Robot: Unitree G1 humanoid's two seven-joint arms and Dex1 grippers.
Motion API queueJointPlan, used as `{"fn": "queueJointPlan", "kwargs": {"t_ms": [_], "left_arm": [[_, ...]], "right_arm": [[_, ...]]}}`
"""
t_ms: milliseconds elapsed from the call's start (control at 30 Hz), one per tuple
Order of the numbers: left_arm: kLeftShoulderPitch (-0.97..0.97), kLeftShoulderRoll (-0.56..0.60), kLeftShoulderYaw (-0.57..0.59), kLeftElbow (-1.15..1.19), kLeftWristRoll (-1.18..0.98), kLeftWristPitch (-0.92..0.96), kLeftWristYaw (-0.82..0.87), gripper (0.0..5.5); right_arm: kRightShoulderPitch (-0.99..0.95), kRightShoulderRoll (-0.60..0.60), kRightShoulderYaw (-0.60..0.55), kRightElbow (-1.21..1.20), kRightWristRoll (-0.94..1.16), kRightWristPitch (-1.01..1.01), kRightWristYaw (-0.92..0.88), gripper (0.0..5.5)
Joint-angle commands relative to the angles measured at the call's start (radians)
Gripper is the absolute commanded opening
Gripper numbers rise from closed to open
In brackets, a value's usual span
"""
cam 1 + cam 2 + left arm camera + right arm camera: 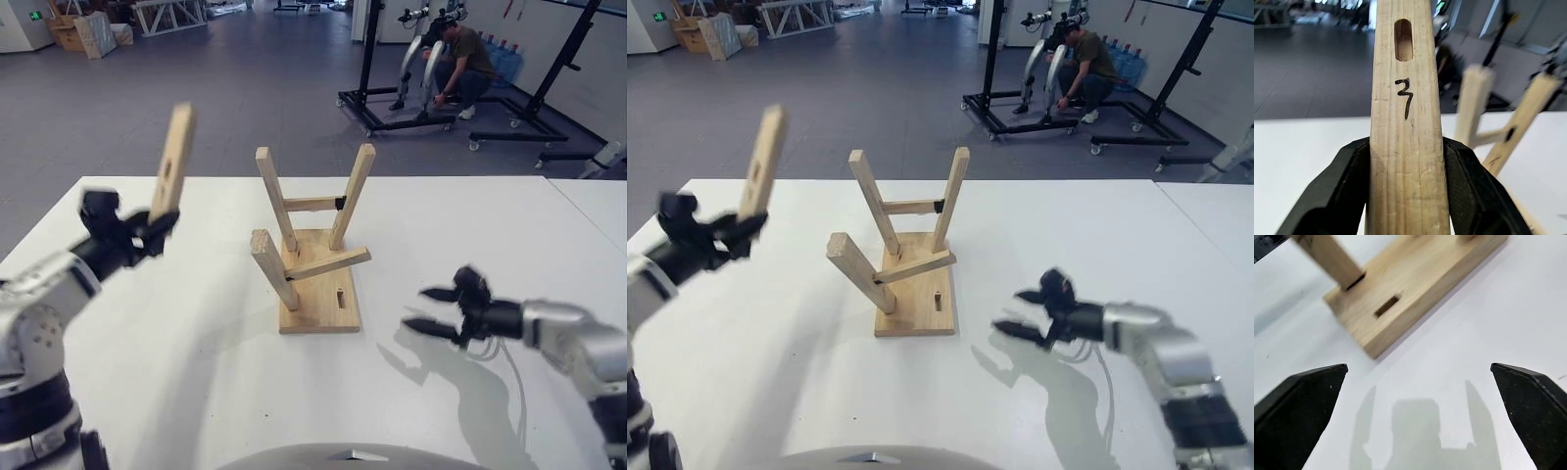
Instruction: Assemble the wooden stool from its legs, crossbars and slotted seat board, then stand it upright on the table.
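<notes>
The seat board (328, 308) lies flat at the centre of the white tabletop (176, 372), underside up. Three legs stand in it, pointing upward:

- The far-left leg (275, 196) leans slightly left.
- The far-right leg (353, 194) leans slightly right.
- The near-left leg (272, 266) sits at the near-left corner and tilts toward the robot's left.

An upper crossbar (312, 205) joins the two far legs about halfway up. A lower crossbar (328, 262) runs from the near-left leg toward the right. Its right end stands free above the board. An open slot (341, 298) shows in the board near its near-right corner.

The fourth leg (174, 162) is held in the air over the left part of the tabletop, well apart from the board. It is nearly upright, with its top tipped slightly right. The left end effector (157, 223) is clenched on its lower part. In the left wrist view, the black fingers (1347, 186) press on both sides of the wood. An oblong mortise (1403, 39) and a hand-drawn mark show on the facing side, above the grip.

The right end effector (416, 307) hovers just above the tabletop, to the right of the board and near its near-right corner. Its fingers are spread wide and grasp nothing. The opening faces the board.
</notes>
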Motion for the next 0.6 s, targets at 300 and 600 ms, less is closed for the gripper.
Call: {"fn": "queueJointPlan", "kwargs": {"t_ms": [300, 600], "left_arm": [[-0.397, 0.062, -0.120, 0.100, -0.552, 0.041, -0.122, 2.06], [-0.362, 0.057, -0.243, 0.091, -0.606, 0.013, -0.139, 2.06]], "right_arm": [[-0.818, 0.205, -0.233, 0.248, 0.643, 0.563, -0.266, 5.40], [-0.873, 0.407, -0.213, 0.189, 1.068, 0.500, -0.663, 5.40]]}}
